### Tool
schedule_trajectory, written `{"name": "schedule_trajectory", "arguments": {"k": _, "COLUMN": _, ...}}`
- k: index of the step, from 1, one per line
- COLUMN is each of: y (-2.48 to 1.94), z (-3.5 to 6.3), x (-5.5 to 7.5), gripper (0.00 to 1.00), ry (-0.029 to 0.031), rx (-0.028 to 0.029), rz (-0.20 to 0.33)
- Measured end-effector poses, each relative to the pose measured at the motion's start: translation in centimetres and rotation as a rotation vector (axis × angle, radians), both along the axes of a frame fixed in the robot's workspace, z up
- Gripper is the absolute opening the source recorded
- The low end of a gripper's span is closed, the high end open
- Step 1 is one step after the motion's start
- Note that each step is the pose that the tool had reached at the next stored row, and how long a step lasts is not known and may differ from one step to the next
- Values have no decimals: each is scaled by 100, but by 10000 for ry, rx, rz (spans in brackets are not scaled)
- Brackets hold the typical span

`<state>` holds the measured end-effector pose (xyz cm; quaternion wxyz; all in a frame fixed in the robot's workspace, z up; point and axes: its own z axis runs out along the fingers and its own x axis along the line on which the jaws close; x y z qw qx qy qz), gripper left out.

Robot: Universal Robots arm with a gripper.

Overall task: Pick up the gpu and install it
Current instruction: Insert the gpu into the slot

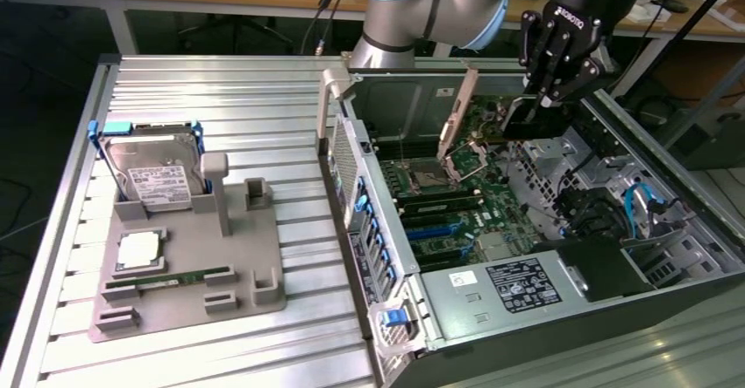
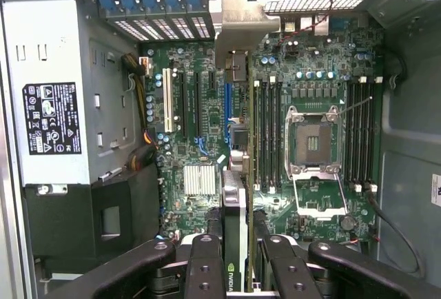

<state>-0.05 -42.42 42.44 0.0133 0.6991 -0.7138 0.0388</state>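
The gpu (image 1: 526,123) is a dark flat card hanging edge-down inside the open computer case (image 1: 385,257), above the motherboard (image 1: 466,214). My gripper (image 1: 547,98) is shut on its upper edge. A pale beige bracket strip (image 1: 458,116) stands at the card's end, on the side of the case's rear wall. In the wrist view the gpu (image 2: 234,209) runs edge-on away from my gripper (image 2: 236,271), in line with the blue expansion slot (image 2: 227,109). Its bracket (image 2: 240,20) reaches toward the rear slot openings. I cannot tell whether the card touches the slot.
A grey fixture (image 1: 233,275) on the slatted table holds a silver hard drive (image 1: 153,180), a processor (image 1: 140,248) and a green memory stick (image 1: 163,279). Inside the case are the power supply (image 1: 518,285), the open processor socket (image 2: 313,140), memory slots (image 2: 362,133) and cables (image 1: 640,205).
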Motion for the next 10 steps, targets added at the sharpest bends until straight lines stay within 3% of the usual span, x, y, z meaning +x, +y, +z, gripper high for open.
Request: {"name": "schedule_trajectory", "arguments": {"k": 10, "y": 0, "z": -195, "x": 0, "gripper": 27, "ry": 2, "rx": -2, "rz": 0}}
